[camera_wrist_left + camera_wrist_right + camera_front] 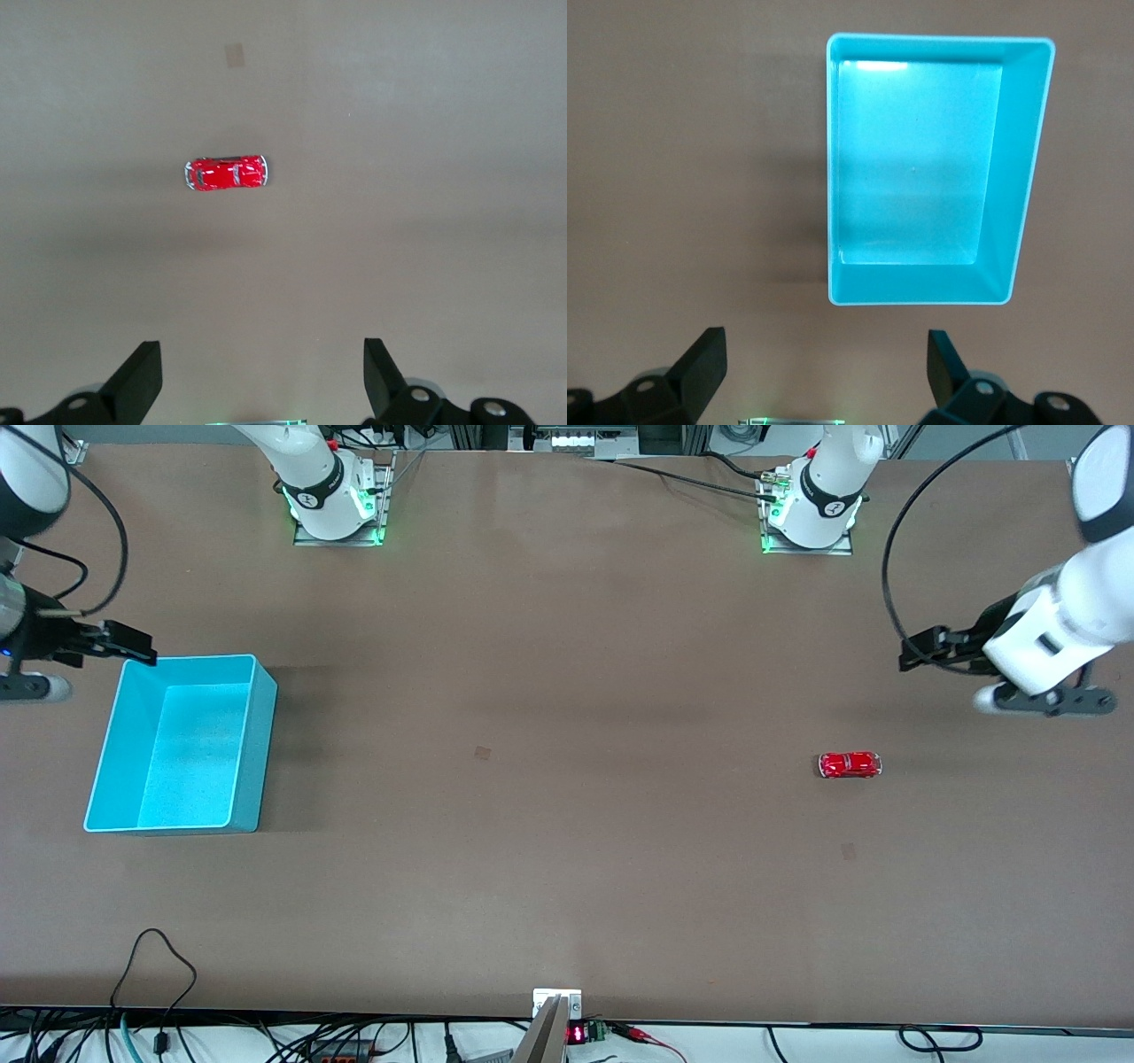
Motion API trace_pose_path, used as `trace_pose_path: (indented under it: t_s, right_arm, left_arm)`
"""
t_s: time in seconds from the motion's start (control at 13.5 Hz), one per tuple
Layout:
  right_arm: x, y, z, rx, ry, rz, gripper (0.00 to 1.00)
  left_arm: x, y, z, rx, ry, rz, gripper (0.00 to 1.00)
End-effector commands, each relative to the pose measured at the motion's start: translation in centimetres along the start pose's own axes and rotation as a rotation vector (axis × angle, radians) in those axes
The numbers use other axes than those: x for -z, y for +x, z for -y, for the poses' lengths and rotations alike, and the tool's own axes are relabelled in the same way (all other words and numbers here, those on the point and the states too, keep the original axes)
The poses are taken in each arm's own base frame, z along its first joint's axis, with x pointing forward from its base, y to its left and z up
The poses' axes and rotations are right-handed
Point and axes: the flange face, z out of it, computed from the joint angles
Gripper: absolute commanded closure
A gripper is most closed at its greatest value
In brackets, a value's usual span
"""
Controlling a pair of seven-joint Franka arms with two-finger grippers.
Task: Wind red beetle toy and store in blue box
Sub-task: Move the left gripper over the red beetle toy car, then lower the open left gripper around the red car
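Red beetle toy (850, 764) sits alone on the brown counter (549, 824) toward the left arm's end, well apart from the blue box (180, 744) at the right arm's end. Left tool (262, 379) hangs above the counter near the toy, fingers apart; right tool (826, 376) hangs beside the box, fingers apart.

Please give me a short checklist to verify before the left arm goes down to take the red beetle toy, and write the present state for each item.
1. Red beetle toy stands alone on the table, nothing touching it: ok.
2. Left end effector open and holding nothing: ok.
3. Left end effector directly over the toy: not ok; it hangs toward the left arm's end of the table, off to the side of the toy.
4. Blue box upright with nothing inside: ok.
5. Right end effector open and waiting near the box: ok.
6. Toy already wound: cannot tell.
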Motion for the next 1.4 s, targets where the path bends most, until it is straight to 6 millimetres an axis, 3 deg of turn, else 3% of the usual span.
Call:
trace_pose_path:
  t_s: [0.0,0.3,0.52,0.74,1.11,1.33]
  right_arm:
    - [-1.4,0.2,-0.5,-0.003,0.01,0.057,0.0]
    - [-1.8,0.3,-0.5,-0.005,0.018,0.073,0.0]
    - [-2.3,0.6,-0.4,-0.003,0.018,0.082,0.0]
    - [-2.6,0.8,-0.1,-0.001,0.019,0.088,0.0]
    - [-3.3,1.1,-0.4,-0.004,0.021,0.1,0.0]
    - [-3.3,1.1,-0.3,-0.001,0.021,0.102,0.0]
  left_arm:
    - [-3.3,2.8,1.1,-0.074,0.015,0.023,0.0]
    - [-9.7,5.1,2.3,-0.392,0.091,0.03,0.0]
    - [-13.6,5.2,2.7,-0.653,0.17,0.081,0.0]
    - [-16.8,6.1,4.0,-0.947,0.156,0.083,0.0]
    - [-21.7,6.5,4.5,-1.431,0.153,0.088,0.0]
    - [-24.1,5.9,6.1,-1.525,0.167,0.059,0.0]
